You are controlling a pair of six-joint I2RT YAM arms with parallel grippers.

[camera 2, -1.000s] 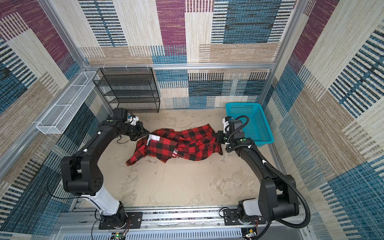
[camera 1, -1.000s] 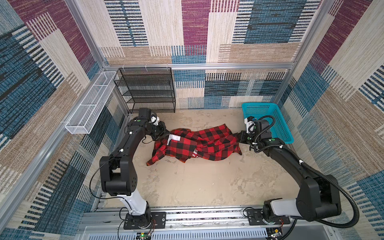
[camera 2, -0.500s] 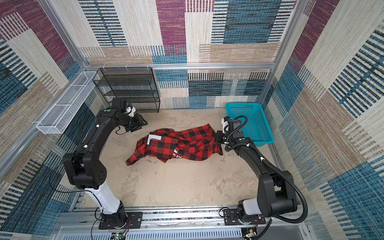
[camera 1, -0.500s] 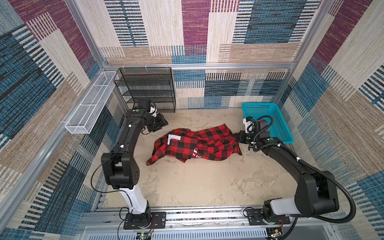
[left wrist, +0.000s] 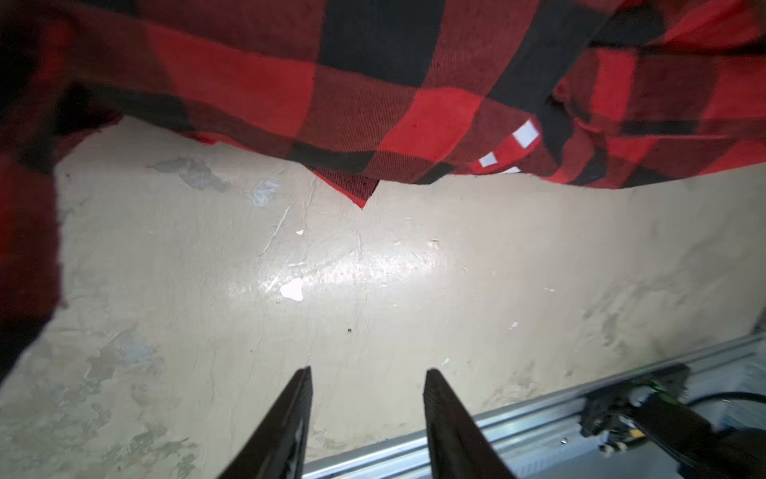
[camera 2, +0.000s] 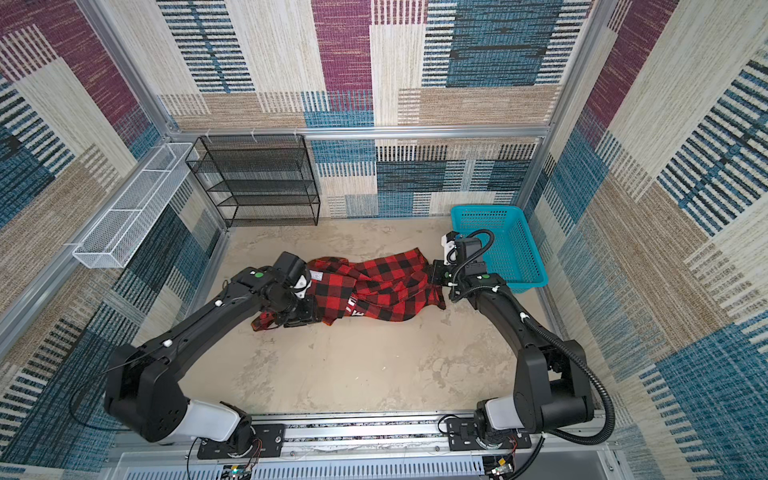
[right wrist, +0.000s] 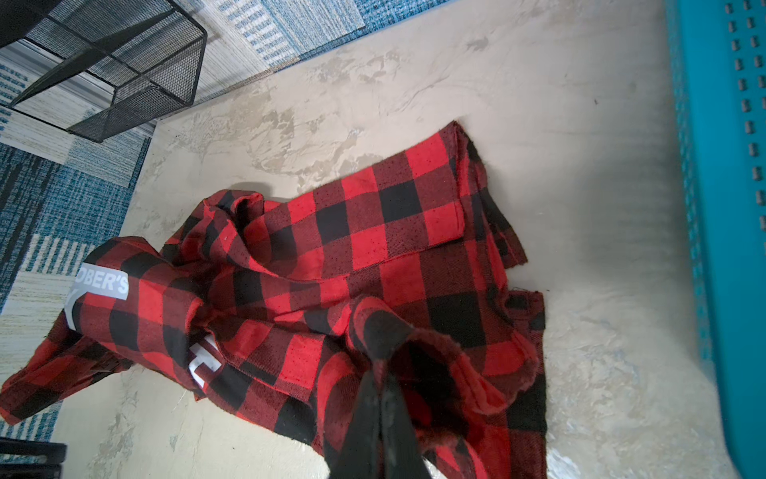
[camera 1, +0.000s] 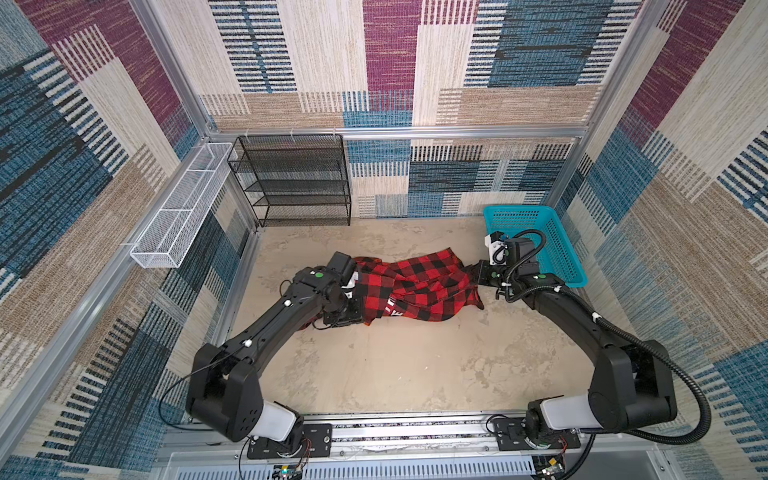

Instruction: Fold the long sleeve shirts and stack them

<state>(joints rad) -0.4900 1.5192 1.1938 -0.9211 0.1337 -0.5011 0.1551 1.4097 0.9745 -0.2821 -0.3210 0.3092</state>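
Note:
The long sleeve shirt (camera 1: 419,286) (camera 2: 374,286), a red-and-black check flannel with white lettering, lies crumpled across the middle of the floor. My right gripper (right wrist: 383,365) is shut on a fold of its right end, beside the basket (camera 1: 478,270). My left gripper (left wrist: 367,371) is open with only bare floor between its fingers. It hovers low at the shirt's near left side (camera 1: 338,322) (camera 2: 297,322), and the hem of the shirt (left wrist: 373,83) lies just beyond its tips. The left arm hides part of the shirt's left end in both top views.
A teal basket (camera 1: 557,241) stands at the back right, close behind the right wrist. A black mesh rack (camera 1: 295,183) stands against the back wall and a white wire basket (camera 1: 178,208) hangs on the left wall. The metal rail (camera 1: 395,424) runs along the front edge.
My left gripper let go of the shirt's far left end, opened, drew back toward the rack, then swung forward and down to the shirt's near left side. The right gripper kept its hold.

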